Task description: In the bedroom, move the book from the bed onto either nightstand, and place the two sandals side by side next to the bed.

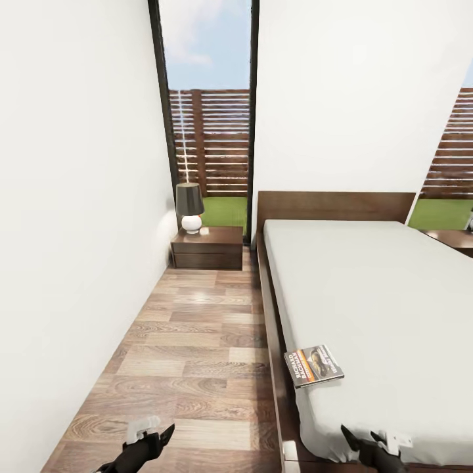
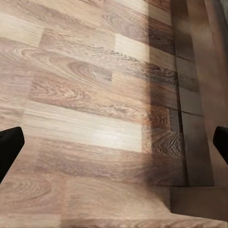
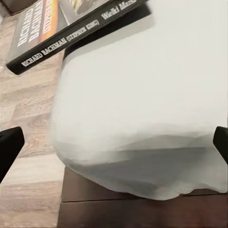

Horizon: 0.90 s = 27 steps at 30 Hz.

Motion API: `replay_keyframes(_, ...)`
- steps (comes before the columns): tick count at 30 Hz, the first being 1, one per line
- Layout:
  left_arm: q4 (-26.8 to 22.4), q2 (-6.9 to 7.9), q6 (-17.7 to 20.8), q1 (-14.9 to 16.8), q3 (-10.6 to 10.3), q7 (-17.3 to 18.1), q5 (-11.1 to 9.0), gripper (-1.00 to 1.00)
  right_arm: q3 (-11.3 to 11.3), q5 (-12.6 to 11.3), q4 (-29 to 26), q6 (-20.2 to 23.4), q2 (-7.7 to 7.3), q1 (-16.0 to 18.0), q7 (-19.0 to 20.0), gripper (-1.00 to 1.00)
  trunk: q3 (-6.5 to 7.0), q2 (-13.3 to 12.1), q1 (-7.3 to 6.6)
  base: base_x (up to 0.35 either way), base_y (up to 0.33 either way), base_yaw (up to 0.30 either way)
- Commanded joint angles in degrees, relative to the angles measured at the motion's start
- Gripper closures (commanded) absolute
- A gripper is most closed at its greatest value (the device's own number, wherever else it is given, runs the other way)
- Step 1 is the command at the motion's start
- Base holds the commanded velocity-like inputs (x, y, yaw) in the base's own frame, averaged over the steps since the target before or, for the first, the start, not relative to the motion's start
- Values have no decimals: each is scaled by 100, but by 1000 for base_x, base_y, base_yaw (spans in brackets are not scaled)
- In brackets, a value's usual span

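The book [image 1: 314,365], a thin paperback with orange stripes and a dark lettered band, lies flat on the bed [image 1: 381,289] at the mattress's left edge near the foot, overhanging slightly. My right gripper [image 1: 360,435] hovers open just short of the mattress corner, below the book. In the right wrist view the book [image 3: 52,38] lies beyond the open right gripper [image 3: 114,147], past the rounded mattress corner [image 3: 142,104]. My left gripper [image 1: 157,433] is open over the wood floor [image 2: 85,123], left of the bed. A nightstand [image 1: 207,247] stands at the headboard's left. The two sandals are out of view.
A dark-shaded lamp [image 1: 190,207] and a small white object stand on the left nightstand. A second nightstand [image 1: 453,240] peeks in at the right edge. A white wall [image 1: 72,230] borders the narrow floor aisle [image 1: 190,341] left of the bed frame [image 1: 272,341].
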<state>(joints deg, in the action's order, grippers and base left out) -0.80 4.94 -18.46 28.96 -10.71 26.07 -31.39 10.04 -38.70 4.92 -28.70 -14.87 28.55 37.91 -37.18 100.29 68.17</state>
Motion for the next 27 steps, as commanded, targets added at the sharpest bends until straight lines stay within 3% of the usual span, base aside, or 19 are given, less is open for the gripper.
replay_keyframes(1,7,-32,-51,5,-45,-11,-52,-100,41,-27,24,9,26,-23,73,-100,-6,3,-1,0,0,0)
replay_keyframes(10,-123,-309,-127,5,-35,59,-86,-100,42,-66,-7,73,-48,187,193,-100,-6,3,-1,0,0,0)
replay_keyframes(27,-131,-318,-123,5,-36,65,-87,-100,42,-67,-9,44,-51,203,206,-100,-6,3,-1,0,0,0)
